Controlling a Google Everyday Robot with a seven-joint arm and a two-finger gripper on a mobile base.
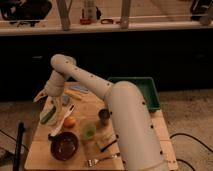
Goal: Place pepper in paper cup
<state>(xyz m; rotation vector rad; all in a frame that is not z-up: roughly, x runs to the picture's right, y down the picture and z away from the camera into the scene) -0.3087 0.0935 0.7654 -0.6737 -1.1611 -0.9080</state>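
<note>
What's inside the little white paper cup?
The dark-green pepper seems to sit in the paper cup, both its ends in view, just below the gripper. The cup's wall hides anything else inside.
</note>
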